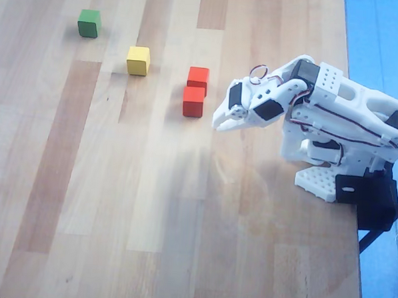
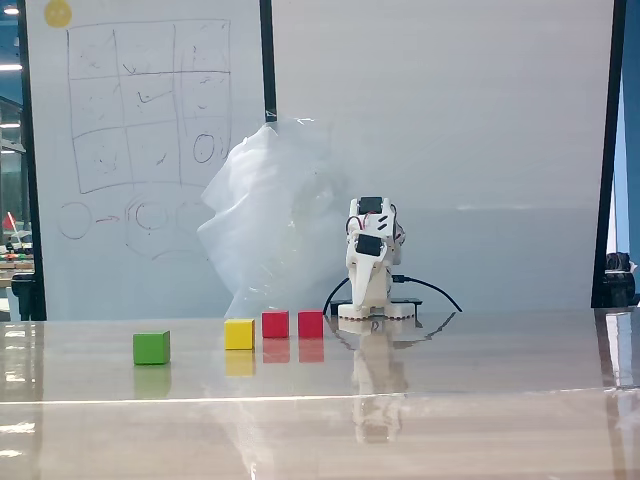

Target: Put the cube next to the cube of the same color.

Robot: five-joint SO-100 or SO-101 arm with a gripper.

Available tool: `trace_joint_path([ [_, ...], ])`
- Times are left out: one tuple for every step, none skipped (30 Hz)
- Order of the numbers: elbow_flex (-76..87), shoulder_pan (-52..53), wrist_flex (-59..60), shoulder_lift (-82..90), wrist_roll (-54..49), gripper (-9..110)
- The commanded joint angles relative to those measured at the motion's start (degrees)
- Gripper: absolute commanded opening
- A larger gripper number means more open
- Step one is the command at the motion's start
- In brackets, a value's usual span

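Overhead view: jaws point(image 1: 220, 123) pressed together, empty, beside the cube point(image 1: 193, 101).

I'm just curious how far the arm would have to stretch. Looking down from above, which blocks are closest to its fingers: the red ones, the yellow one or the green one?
From the gripper in the overhead view:
1. Lower red cube, just left of the fingers.
2. Upper red cube, right behind it.
3. Yellow cube, farther left.
4. Green cube, far upper left.
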Motion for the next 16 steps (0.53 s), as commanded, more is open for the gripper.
trace_joint_path([
  [-1.05,0.26,0.26,1.93,-0.35,0],
  [-1.05,0.26,0.26,1.93,-0.35,0],
  [-1.05,0.26,0.26,1.85,-0.35,0],
  [-1.05,0.26,0.26,1.85,-0.35,0],
  [-1.05,0.26,0.26,1.85,-0.35,0],
  [-1.05,0.26,0.26,1.85,-0.35,0],
  [-1.05,0.26,0.26,1.85,-0.35,0],
  [-1.41,0.26,0.44,1.85,-0.35,0],
  [-1.85,0.26,0.7,1.76,-0.35,0],
  [-2.2,0.26,0.97,1.76,-0.35,0],
  [-2.37,0.26,1.05,1.76,-0.35,0],
  [-2.37,0.26,1.05,1.76,-0.35,0],
  [-2.37,0.26,1.05,1.76,-0.35,0],
  [-2.37,0.26,1.05,1.76,-0.35,0],
  [-2.46,0.26,1.05,1.76,-0.35,0],
  [-2.55,0.26,1.05,1.76,-0.35,0],
])
